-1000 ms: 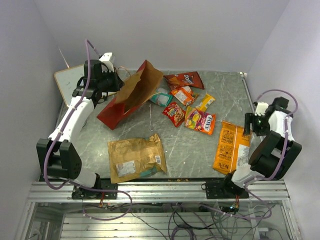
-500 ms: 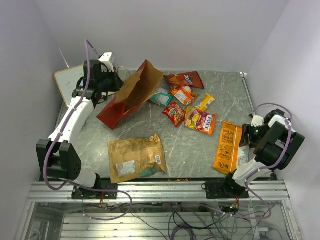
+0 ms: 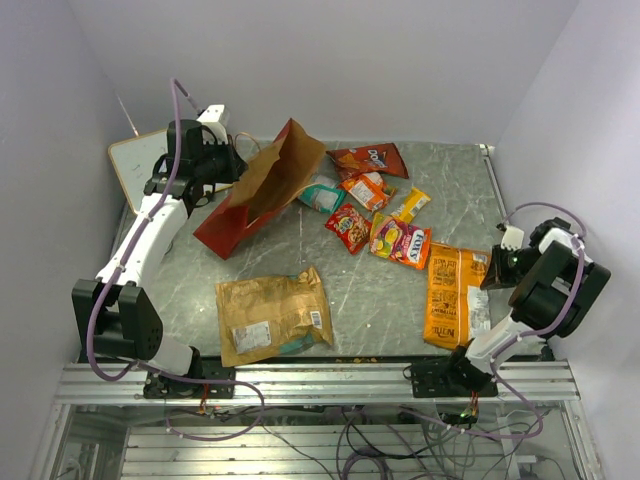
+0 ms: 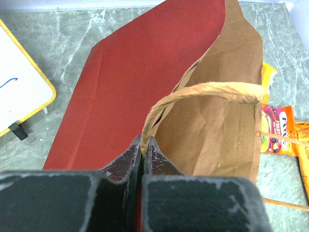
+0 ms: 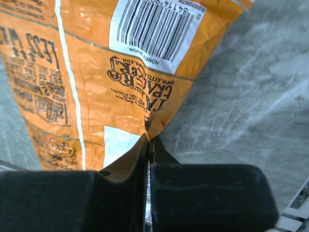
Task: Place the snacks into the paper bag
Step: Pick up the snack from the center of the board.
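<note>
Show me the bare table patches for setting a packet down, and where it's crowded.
Bare table lies between the flat tan-gold foil packet and the large orange crinkly bag, and in the far right corner beyond the yellow stick pack. Crowded: the small packets bunched at the mouth of the tall red paper bag, below the dark red chip bag.

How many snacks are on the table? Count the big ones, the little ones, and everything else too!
Big snack bags: 2 (tan-gold bag, orange bag)
Smaller snack packs: 6 (dark red chip bag, teal pack, orange pack, yellow pack, red pack, red-and-yellow pack)
Paper bag: 1
White board: 1
Total: 10
</note>
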`<state>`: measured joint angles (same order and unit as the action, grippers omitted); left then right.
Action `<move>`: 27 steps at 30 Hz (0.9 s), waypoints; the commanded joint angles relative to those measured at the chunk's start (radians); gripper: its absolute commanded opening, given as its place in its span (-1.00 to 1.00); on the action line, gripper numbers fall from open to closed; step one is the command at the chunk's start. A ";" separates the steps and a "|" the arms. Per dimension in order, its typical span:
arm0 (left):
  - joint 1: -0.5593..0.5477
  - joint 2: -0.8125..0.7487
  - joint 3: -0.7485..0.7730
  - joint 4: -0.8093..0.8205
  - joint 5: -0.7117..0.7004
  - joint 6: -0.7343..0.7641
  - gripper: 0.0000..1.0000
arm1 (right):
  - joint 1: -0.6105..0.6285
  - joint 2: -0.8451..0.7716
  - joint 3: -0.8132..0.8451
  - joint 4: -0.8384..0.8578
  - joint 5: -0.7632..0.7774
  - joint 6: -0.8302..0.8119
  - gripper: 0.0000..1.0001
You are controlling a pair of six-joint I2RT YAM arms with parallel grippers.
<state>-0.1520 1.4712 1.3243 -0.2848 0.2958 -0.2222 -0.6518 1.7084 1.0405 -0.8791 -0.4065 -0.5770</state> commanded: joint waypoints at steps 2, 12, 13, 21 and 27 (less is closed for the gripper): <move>-0.001 -0.029 -0.014 0.025 -0.019 0.034 -0.86 | -0.006 -0.073 0.083 -0.073 -0.130 -0.037 -1.00; -0.001 -0.014 -0.009 0.015 0.000 0.070 -0.86 | 0.011 -0.185 0.260 -0.220 -0.304 -0.132 -1.00; -0.001 -0.012 -0.007 0.012 0.005 0.075 -0.86 | 0.016 -0.191 0.279 -0.230 -0.313 -0.143 -1.00; -0.003 -0.017 -0.009 0.012 -0.003 0.083 -0.86 | 0.088 -0.199 0.537 -0.328 -0.422 -0.078 -1.00; -0.011 -0.015 -0.007 0.021 -0.032 0.086 -0.86 | 0.275 -0.220 0.697 -0.221 -0.430 0.184 -1.00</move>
<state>-0.1539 1.4712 1.3186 -0.2806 0.2909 -0.1562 -0.4843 1.5318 1.6493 -1.1660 -0.7727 -0.5892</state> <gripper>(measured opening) 0.085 0.006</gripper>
